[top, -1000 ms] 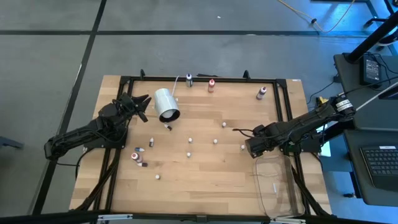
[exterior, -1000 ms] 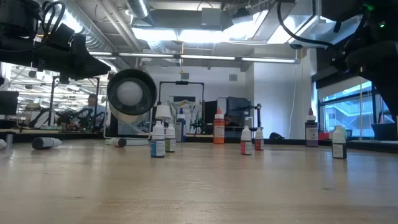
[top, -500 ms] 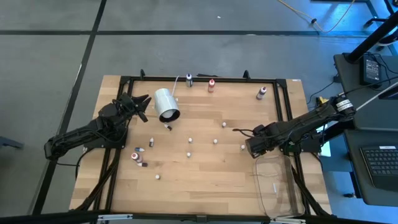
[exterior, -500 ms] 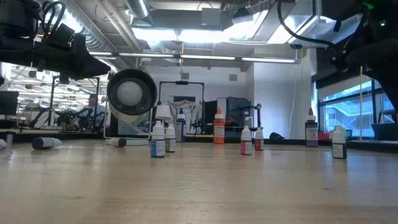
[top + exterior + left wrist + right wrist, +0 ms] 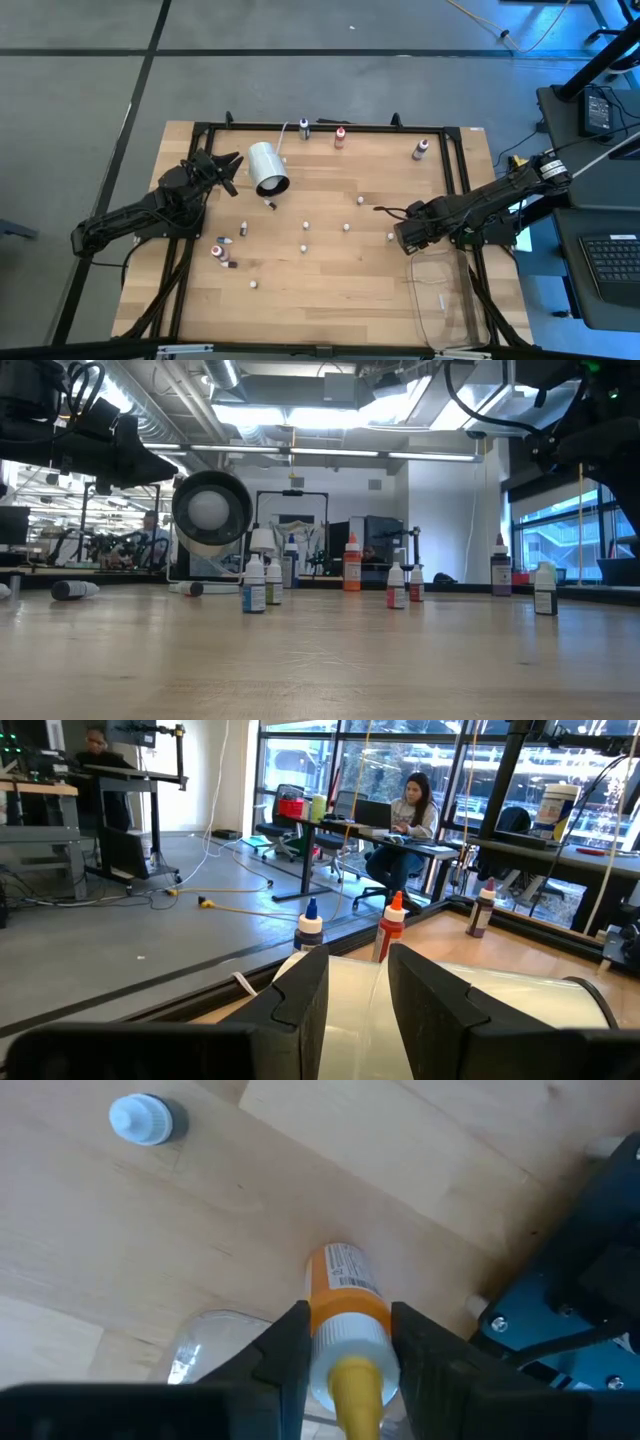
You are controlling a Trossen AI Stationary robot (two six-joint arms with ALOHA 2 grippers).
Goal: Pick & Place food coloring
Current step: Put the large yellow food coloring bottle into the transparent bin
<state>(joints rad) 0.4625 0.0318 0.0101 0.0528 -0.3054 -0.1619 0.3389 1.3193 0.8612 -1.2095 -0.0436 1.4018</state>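
Several tiny food coloring bottles (image 5: 346, 227) stand or lie scattered on the wooden table (image 5: 330, 290); in the low view one of them (image 5: 254, 585) stands upright. My right gripper (image 5: 347, 1365), at the table's right side (image 5: 408, 238), is shut on an orange bottle (image 5: 342, 1285) with a white cap and yellow tip. My left gripper (image 5: 358, 1005) is at the far left (image 5: 228, 168), part open beside a large white cylinder (image 5: 268, 168), which the low view (image 5: 210, 510) shows above the table. My left gripper is empty, just left of the white cylinder (image 5: 480, 985). A strip of white (image 5: 360, 1010) shows between the two fingers. The cylinder lies on its side, clear of the table, its round end facing the near edge. My right gripper pinches the orange bottle's white cap (image 5: 348, 1342) between its two fingers from above, pointing down. The bottle stands upright below the fingers, tip up; whether its base is on the table I cannot tell.
A clear plastic container (image 5: 440, 295) lies at the near right; its rim (image 5: 205, 1330) is just beside the held bottle. A white-capped bottle (image 5: 140, 1120) stands close by. Three taller bottles (image 5: 340, 137) stand along the far edge. A dark frame (image 5: 455, 160) borders the table.
In the low view a dark part of my right arm at the picture's right edge has drawn back a little. The bottles and the cylinder have kept their places.
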